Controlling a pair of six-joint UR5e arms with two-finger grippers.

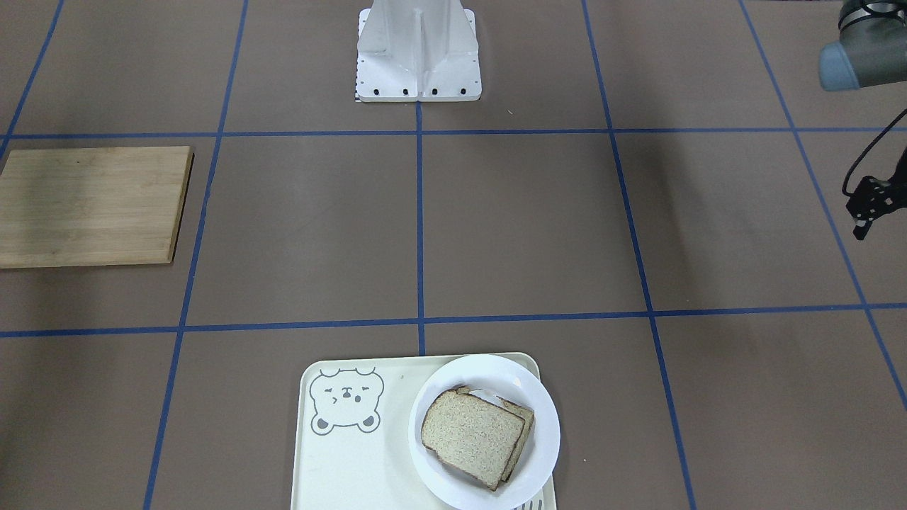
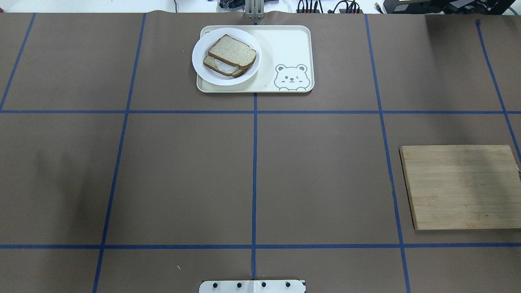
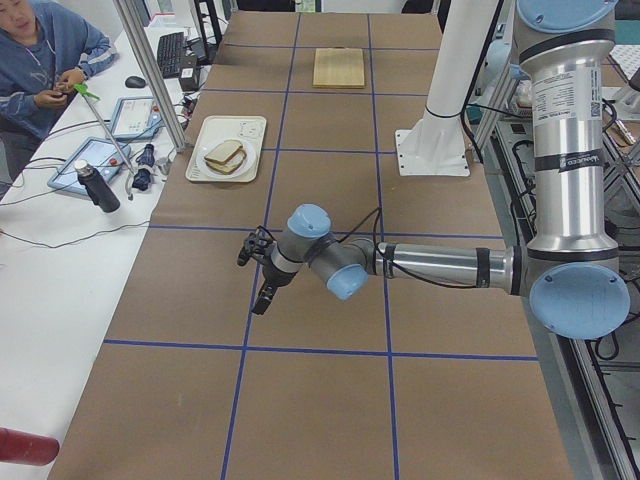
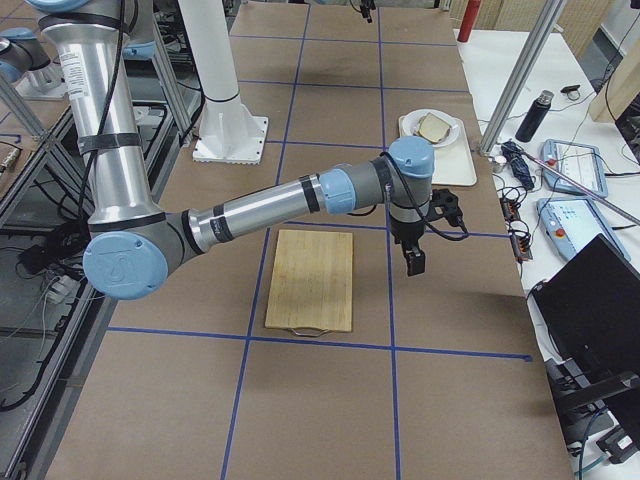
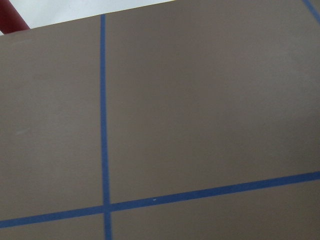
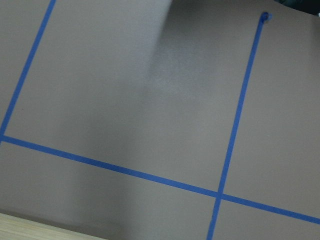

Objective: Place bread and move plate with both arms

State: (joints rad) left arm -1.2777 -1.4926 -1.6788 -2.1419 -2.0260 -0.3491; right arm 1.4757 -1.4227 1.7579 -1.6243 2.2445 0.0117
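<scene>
On far tray (image 2: 285,44), plate (image 2: 220,79) holds bread (image 2: 233,51) atop second slice (image 2: 212,65). Left gripper (image 1: 860,230) hangs over table (image 2: 183,183), right gripper (image 4: 414,262) near cutting board (image 4: 310,280); both claws are open.

The plate (image 2: 200,53) overhangs the tray's (image 2: 285,44) left rim; the cutting board (image 2: 462,187) lies well apart.

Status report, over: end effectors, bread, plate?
Left end effector and right end effector empty, far from plate; both open. Bread on plate, plate on tray. No obstacle seen.
</scene>
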